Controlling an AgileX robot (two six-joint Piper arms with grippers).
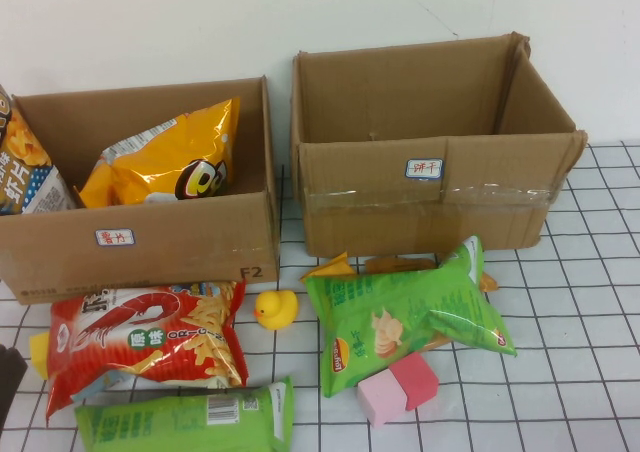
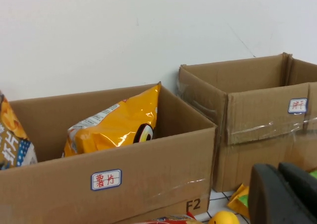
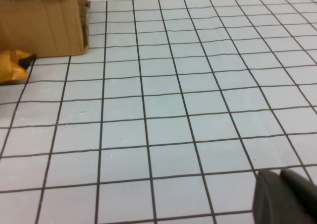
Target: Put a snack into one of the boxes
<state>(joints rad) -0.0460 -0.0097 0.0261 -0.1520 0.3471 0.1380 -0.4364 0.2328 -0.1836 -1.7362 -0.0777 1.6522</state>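
Note:
The left cardboard box (image 1: 150,247) holds a yellow snack bag (image 1: 170,162) and a second bag (image 1: 25,167) at its left end. The right box (image 1: 430,207) looks empty. On the table in front lie a red shrimp-chip bag (image 1: 145,342), a green chip bag (image 1: 400,312) and a green packet (image 1: 185,420). My left gripper (image 2: 279,170) is shut and empty, high in front of the boxes; a dark part of it shows at the high view's left edge (image 1: 8,377). My right gripper (image 3: 280,174) is shut and empty over bare table, out of the high view.
A yellow rubber duck (image 1: 276,309) sits between the red and green bags. A pink block (image 1: 397,387) lies in front of the green bag. An orange packet (image 1: 335,267) pokes out behind it. The gridded table (image 1: 580,372) is bare on the right.

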